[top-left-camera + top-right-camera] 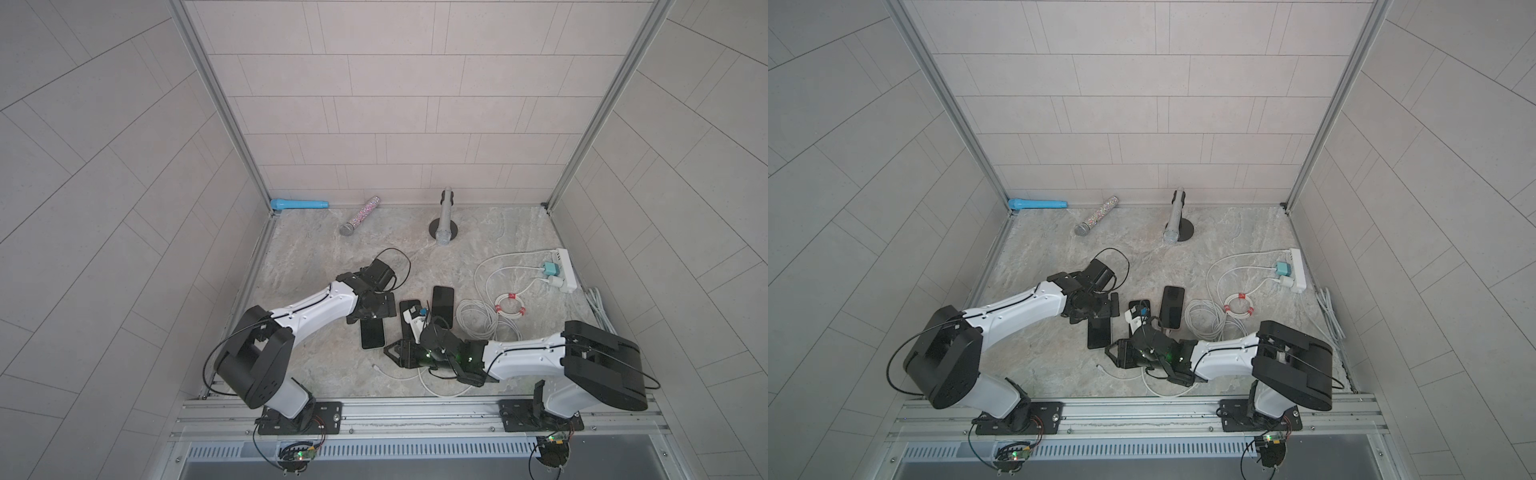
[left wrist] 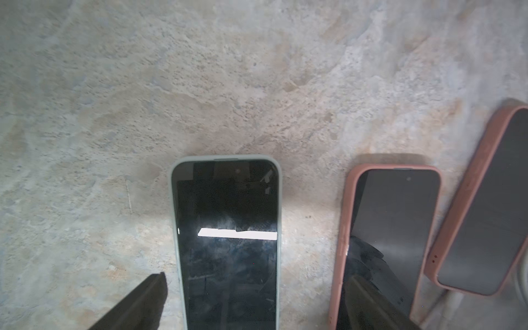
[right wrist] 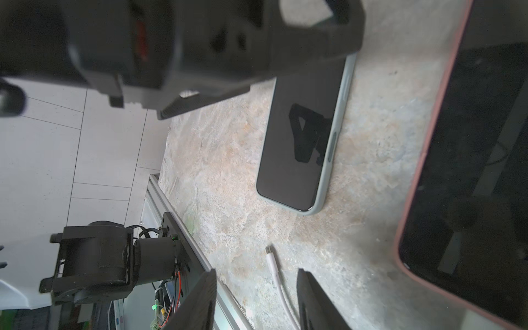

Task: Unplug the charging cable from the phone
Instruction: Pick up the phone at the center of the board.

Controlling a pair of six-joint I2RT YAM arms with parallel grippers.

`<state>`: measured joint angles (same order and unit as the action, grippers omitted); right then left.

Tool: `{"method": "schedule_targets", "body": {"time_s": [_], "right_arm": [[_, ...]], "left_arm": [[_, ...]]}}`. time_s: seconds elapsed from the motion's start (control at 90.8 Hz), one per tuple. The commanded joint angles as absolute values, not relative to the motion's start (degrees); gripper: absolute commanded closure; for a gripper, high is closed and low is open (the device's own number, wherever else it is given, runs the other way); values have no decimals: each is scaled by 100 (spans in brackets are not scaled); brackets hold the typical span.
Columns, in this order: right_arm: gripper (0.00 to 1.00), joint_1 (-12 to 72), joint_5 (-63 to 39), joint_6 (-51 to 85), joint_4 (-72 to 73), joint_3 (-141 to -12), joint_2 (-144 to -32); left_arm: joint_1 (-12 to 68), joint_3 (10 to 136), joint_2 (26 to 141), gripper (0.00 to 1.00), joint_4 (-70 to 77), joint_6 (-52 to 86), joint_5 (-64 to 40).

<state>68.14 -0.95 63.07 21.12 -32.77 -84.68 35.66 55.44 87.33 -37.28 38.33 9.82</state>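
Tiled walls close in the marbled tabletop (image 1: 332, 249) on three sides, and an aluminium rail (image 1: 415, 405) runs along its front edge. Three phones lie face up side by side near the middle. The pale-green-cased phone (image 1: 372, 332) is nearest the left arm, with two pink-cased phones (image 2: 394, 228) (image 2: 485, 205) beside it.

The left gripper (image 2: 257, 281) hangs over the pale-green phone with its jaws spread wide. One finger is just outside the phone's long edge. The other is over the neighbouring pink case and holds nothing.

The right gripper (image 3: 257, 274) is low near the front rail. Its jaws are parted, and the white charging cable (image 3: 281, 294) runs loose between them on the table. The cable's plug (image 3: 268, 251) lies bare on the surface, clear of the pale-green phone's short end (image 3: 300, 205) and not in any phone.

In both top views, bare table stretches from that phone to the left wall. More open surface lies behind the phones, up to the microphones (image 1: 359, 216) at the back wall. Toward the right wall the room is tighter, with coiled white cables (image 1: 482, 320) and a power strip (image 1: 567, 270).
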Motion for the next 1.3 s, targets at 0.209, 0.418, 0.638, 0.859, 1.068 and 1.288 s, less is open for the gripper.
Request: {"method": "schedule_targets", "body": {"time_s": [0.209,0.418,0.638,0.859,1.068,1.288], "right_arm": [[30,6775,628,5822,513,-3076,-7140],[0,6581,792,5718,-40,-2776,-6243],[0,6288,892,5660,-636,-2421,-5163],[0,5966,832,5617,-1237,-2207,-4275],[0,5782,716,5630,-1490,-2026,-3753],[0,5739,668,5664,-1521,-1936,-3606]], "left_arm": [[3837,5910,8562,0,-3828,3904,377],[4219,6210,8846,0,-3830,4034,337],[4557,6557,9379,0,-3832,4122,352],[4697,6880,9942,0,-3839,4122,318],[4741,7126,10392,0,-3904,4280,386],[4789,7364,10780,0,-4065,4280,540]]}}
